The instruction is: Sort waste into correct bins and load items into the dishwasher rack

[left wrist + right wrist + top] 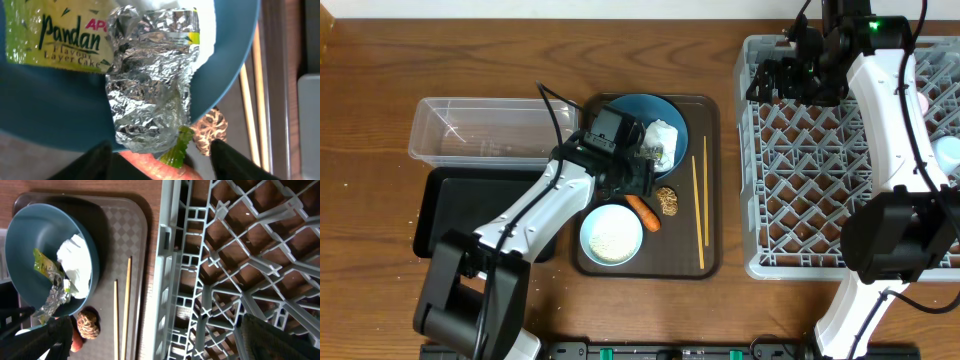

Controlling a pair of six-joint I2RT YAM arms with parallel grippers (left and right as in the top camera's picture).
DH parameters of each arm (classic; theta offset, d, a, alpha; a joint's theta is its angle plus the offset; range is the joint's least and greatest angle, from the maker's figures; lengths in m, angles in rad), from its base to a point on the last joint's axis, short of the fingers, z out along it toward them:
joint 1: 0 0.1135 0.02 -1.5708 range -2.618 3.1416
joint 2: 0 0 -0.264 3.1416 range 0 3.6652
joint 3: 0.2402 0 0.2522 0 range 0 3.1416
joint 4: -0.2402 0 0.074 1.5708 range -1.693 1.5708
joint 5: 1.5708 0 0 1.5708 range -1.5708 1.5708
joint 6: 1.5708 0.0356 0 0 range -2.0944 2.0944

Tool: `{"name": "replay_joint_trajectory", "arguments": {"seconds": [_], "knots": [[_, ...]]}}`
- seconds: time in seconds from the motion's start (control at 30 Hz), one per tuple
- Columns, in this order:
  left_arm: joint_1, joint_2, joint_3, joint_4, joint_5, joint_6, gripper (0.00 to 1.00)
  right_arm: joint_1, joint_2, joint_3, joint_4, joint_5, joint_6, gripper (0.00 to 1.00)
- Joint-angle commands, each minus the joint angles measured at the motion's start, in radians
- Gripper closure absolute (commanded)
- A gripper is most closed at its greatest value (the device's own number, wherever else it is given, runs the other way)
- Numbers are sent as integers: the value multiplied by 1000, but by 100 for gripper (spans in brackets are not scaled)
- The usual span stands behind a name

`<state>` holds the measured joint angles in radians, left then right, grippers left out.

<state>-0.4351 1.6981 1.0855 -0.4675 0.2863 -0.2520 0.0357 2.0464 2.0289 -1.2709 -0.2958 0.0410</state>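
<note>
Both open: left jaws straddle the crinkled silver-foil, yellow-green wrapper (pixel 150 85); right jaws empty.

Both arms are the same build: the left arm (pixel 535 212) and the right arm (pixel 890 110) have glossy white shells over chunky black joints, with thin black cables (pixel 552 108) trailing off them. The left gripper (pixel 160 145) is plain matte black. There's also a tiny green light (pixel 873 24) on the right arm, just behind its tool end.
</note>
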Motion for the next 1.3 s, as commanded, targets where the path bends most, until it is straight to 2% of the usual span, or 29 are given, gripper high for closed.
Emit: {"name": "replay_joint_trajectory", "arguments": {"seconds": [0.0, 0.13, 0.27, 0.3, 0.33, 0.37, 0.67, 0.7, 0.73, 0.77, 0.87, 0.93, 1.27], "knots": [[-3, 14, 11, 5, -33, 19, 50, -3, -31, 21, -1, 2, 3, 1], [-3, 14, 11, 13, -60, 20, 60, -3, -31, 21, -2, 2, 2, 1], [-2, 14, 11, 21, -71, 20, 80, -3, -31, 21, -2, 2, 2, 1], [-2, 13, 11, 29, -71, 20, 81, -3, -31, 21, -2, 2, 2, 1], [-2, 13, 11, 39, -71, 20, 90, -3, -31, 21, -2, 2, 2, 1], [-2, 11, 12, 50, -71, 20, 94, -3, -31, 21, -2, 2, 2, 1], [1, -18, 13, 68, -122, 20, 94, -3, -31, 21, -6, 4, 3, 1], [1, -19, 13, 70, -122, 20, 77, -3, -31, 21, -6, 4, 3, 1], [1, -19, 13, 70, -122, 20, 56, -3, -31, 21, -6, 4, 3, 1], [1, -19, 13, 69, -122, 19, 43, -3, -31, 21, -6, 4, 2, 1], [0, -19, 13, 61, -122, 19, 34, -3, -31, 21, -5, 4, 2, 1], [1, -19, 12, 58, -122, 19, 31, -3, -31, 21, -5, 4, 2, 1], [-11, 20, 11, 59, -111, 19, 30, -3, -31, 21, -5, 4, 2, 1]]}}
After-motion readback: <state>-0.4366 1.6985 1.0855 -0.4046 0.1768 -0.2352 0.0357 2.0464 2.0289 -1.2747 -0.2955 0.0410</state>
